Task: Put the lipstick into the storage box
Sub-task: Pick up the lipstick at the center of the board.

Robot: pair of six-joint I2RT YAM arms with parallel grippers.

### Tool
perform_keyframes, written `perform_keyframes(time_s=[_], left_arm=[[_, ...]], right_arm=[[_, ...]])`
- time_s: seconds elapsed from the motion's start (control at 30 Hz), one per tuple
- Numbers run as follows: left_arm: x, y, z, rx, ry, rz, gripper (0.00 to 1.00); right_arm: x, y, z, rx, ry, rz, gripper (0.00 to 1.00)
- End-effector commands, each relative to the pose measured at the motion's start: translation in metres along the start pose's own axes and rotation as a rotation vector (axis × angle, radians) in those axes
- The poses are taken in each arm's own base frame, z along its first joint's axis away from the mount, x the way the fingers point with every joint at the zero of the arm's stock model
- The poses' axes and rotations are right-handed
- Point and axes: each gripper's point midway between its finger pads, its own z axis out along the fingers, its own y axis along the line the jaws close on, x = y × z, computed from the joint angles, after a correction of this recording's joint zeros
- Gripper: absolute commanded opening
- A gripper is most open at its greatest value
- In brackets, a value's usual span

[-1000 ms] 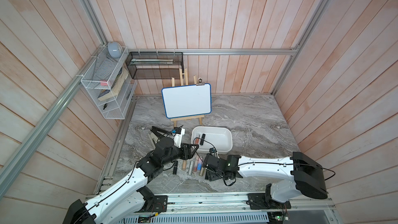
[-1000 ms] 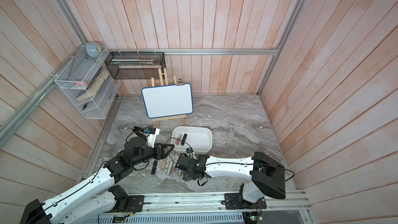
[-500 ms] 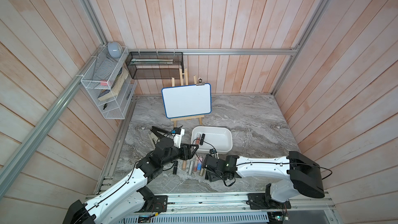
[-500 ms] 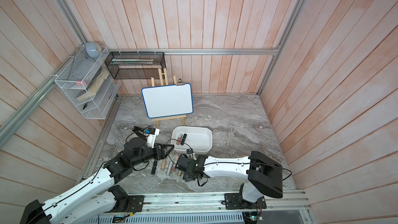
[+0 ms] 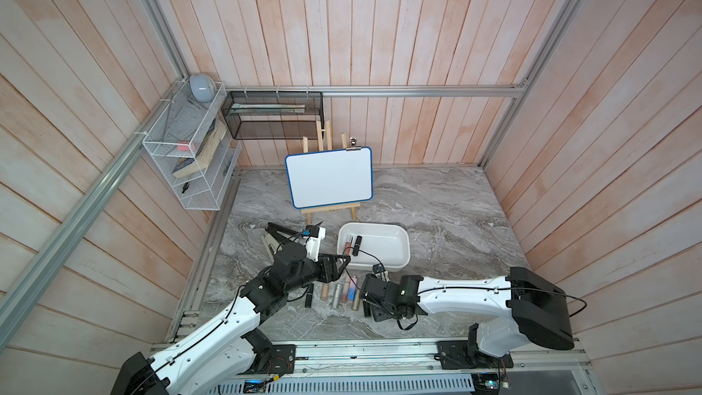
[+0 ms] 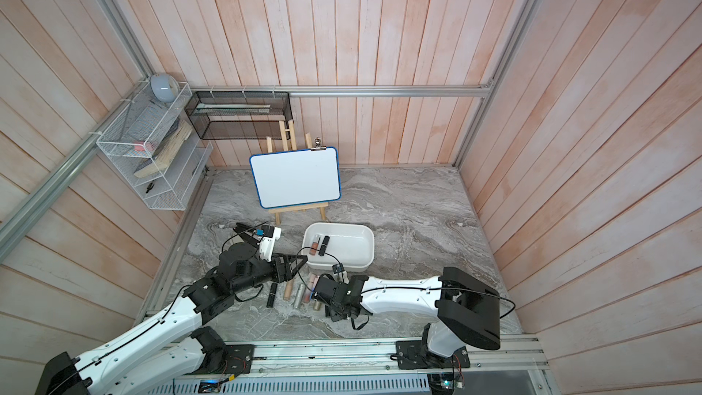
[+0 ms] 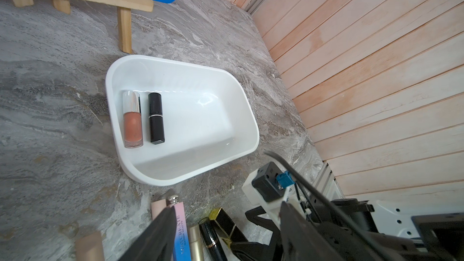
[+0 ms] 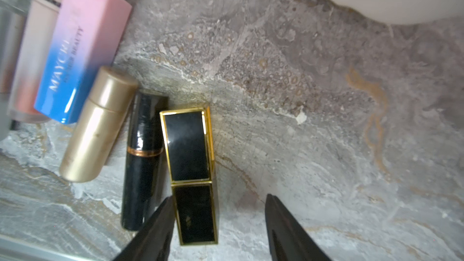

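Note:
The storage box [image 5: 383,246] [image 7: 200,121] is a white tub on the marble table, holding a peach gloss tube [image 7: 132,121] and a black lipstick [image 7: 155,119]. In front of it lies a row of lipsticks. My right gripper [image 8: 219,197] [image 5: 370,307] is open and low over the row's right end, straddling a square black-and-gold lipstick [image 8: 188,146]. One finger [image 8: 160,219] lies against its side; the other stands well apart. My left gripper [image 7: 227,205] [image 5: 338,265] hangs open and empty above the row, near the box's front left corner.
Beside the square lipstick lie a round black lipstick [image 8: 144,156], a gold tube [image 8: 98,124] and a pink-and-blue tube [image 8: 82,46]. A whiteboard on a wooden easel [image 5: 328,178] stands behind the box. A white wire rack [image 5: 186,157] and a black mesh basket [image 5: 273,119] hang on the walls.
The right arm has moved down and slightly right along the row. The left arm has not moved.

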Motion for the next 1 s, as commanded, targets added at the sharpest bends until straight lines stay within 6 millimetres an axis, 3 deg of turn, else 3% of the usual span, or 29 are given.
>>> perform_keyframes(time_s=[0.0,0.97], left_arm=[[0.003,0.002,0.001,0.011,0.001,-0.009,0.7],[0.009,0.007,-0.001,-0.001,0.007,-0.015,0.71]], right_arm=[[0.001,-0.007,0.002,0.022,-0.002,0.004,0.57],[-0.006,0.009,0.014,0.024,0.007,-0.081,0.39]])
